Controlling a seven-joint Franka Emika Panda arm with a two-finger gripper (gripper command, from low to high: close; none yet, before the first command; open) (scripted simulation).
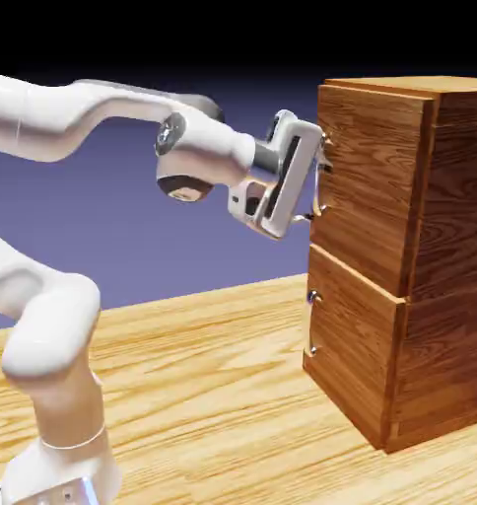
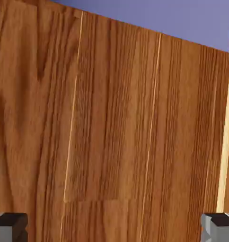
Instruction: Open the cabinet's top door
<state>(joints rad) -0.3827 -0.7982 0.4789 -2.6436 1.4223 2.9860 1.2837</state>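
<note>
A white robot arm (image 1: 198, 153) reaches over the table (image 1: 183, 395) toward a wooden cabinet (image 1: 454, 207), its claw (image 2: 114, 228) brought up close to the top door (image 1: 373, 187). The cabinet stands upright on the table at the exterior view's right, with the table's far edge running behind it; no table corner shows, so its place cannot be pinned more closely.

The claw's two tips stand wide apart with nothing between them in the hand view, where wood grain fills most of the scene. That spread looks meant to leave room for the door's slim silver handle (image 1: 317, 189), which sits along the side of the panel nearest the arm. Whether either tip touches the handle or the wood cannot be told from here, since the hand covers part of the bar.

The top door looks shut, lying level with the lower door (image 1: 351, 340), whose own handle (image 1: 310, 324) is untouched. The wrist tips slightly downward, likely to bring the tips to the bar's height. The next move probably calls for hooking or gripping the bar, then drawing it out from the cabinet; a poorly seated tip could slip off and leave the door closed.
</note>
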